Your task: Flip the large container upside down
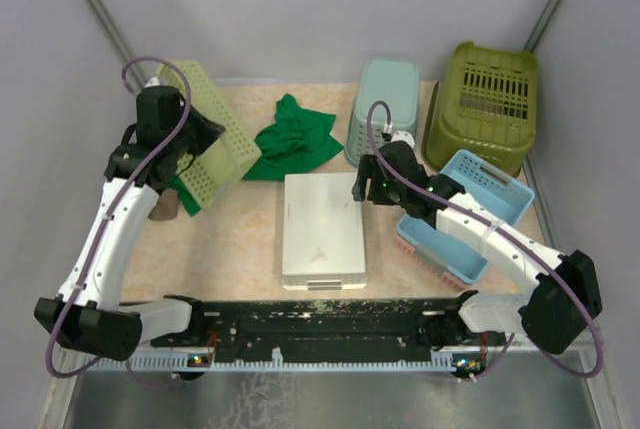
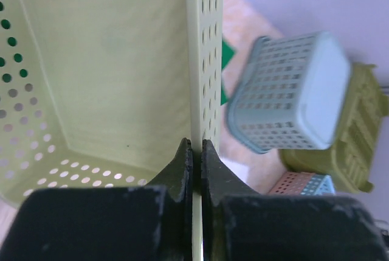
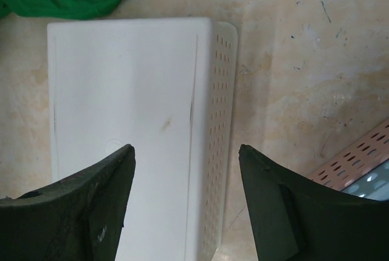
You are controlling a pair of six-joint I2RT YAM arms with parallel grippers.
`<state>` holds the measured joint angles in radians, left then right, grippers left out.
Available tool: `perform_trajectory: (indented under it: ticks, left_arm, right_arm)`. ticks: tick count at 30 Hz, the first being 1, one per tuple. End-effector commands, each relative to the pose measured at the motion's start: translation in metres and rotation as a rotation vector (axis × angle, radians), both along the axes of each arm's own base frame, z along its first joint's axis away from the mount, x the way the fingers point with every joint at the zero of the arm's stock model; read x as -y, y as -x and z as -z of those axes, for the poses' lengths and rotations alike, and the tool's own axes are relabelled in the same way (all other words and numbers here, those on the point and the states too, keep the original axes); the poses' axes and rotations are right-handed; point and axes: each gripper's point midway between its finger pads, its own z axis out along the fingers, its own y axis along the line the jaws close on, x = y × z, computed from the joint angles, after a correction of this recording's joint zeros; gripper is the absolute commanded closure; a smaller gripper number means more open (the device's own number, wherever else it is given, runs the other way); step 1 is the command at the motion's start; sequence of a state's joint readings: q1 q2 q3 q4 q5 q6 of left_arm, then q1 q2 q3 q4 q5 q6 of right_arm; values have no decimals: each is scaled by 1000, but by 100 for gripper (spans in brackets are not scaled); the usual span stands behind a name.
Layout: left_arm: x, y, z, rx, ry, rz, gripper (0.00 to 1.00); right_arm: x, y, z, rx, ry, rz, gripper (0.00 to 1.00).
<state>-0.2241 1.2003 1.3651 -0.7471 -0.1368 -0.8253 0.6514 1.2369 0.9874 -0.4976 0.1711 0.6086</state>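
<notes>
Tabletop [image 1: 240, 239] corner: olive tub [image 1: 480, 99], seemingly inverted.

Six containers were counted, one of each kind:

- one deep olive-green plastic tub [image 1: 482, 109] at the far right corner
- one pale teal mesh plastic basket [image 1: 385, 109] at the far edge
- one shallow light-green perforated plastic tray [image 1: 215, 139] near the far left corner
- one white rectangular perforated plastic box [image 1: 322, 231] in the middle
- one light-blue slotted plastic basket [image 1: 488, 181] by the right edge
- one salmon-pink slotted plastic basket [image 1: 425, 257] under the light-blue one

There was one crumpled green cloth [image 1: 293, 139]. Two white-and-black robot arms were counted at the near edge, the left arm [image 1: 110, 229] and the right arm [image 1: 505, 249].
</notes>
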Motion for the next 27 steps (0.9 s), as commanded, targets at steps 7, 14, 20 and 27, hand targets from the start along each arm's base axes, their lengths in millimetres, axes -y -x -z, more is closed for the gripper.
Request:
perform_trajectory:
  ticks: [7, 14, 20, 27]
  left_arm:
    - [60, -122, -124, 656, 29, 345, 100]
    - [58, -153, -118, 915, 148, 367, 100]
    - [37, -172, -86, 914, 209, 323, 100]
    - [16, -175, -49, 947, 354, 352, 100]
  right_arm:
    - [18, -4, -56, 176, -68, 66, 31]
    - [30, 2, -61, 188, -56, 95, 31]
    - [26, 0, -57, 167, -52, 89, 31]
    - [17, -7, -51, 131, -29, 72, 31]
